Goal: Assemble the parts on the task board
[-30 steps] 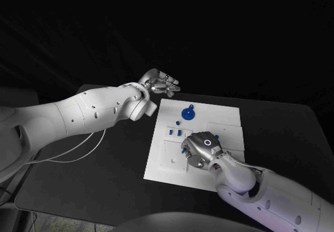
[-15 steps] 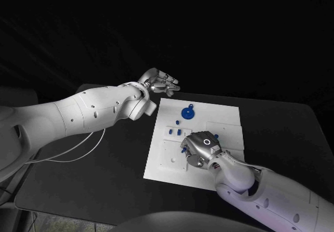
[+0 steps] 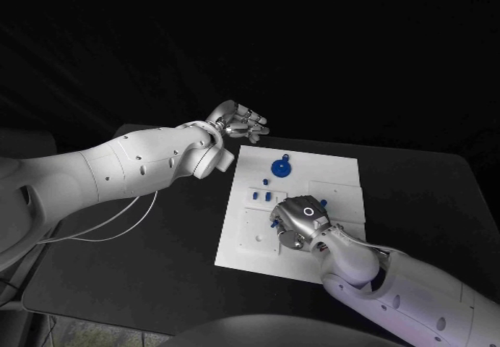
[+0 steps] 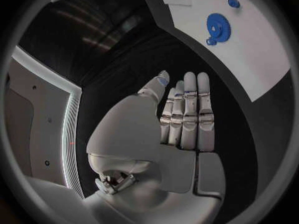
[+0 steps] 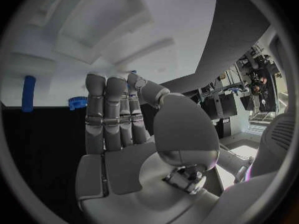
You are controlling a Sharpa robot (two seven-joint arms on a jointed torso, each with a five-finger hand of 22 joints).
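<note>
The white task board (image 3: 339,177) lies in the middle of the black table. A blue gear (image 3: 281,169) sits on its far part, and small blue parts (image 3: 261,195) stand near its left side. My right hand (image 3: 302,220) hovers knuckles-up low over the board's middle. In the right wrist view its fingers (image 5: 106,109) lie straight and together, and the thumb pinches a sliver of a small blue part (image 5: 129,83) against them. A blue peg (image 5: 28,93) and a small blue gear (image 5: 77,102) show to the left of the fingers. My left hand (image 3: 238,121) is raised past the board's far left corner, fingers (image 4: 187,109) straight, holding nothing.
The left wrist view looks down on the board's (image 4: 261,50) far end with the blue gear (image 4: 218,26) and a small blue piece (image 4: 233,3). Black table (image 3: 156,246) surrounds the board. A thin cable (image 3: 115,224) hangs below my left arm.
My right hand has shifted very slightly over the board's middle. The left hand stays raised in the same place.
</note>
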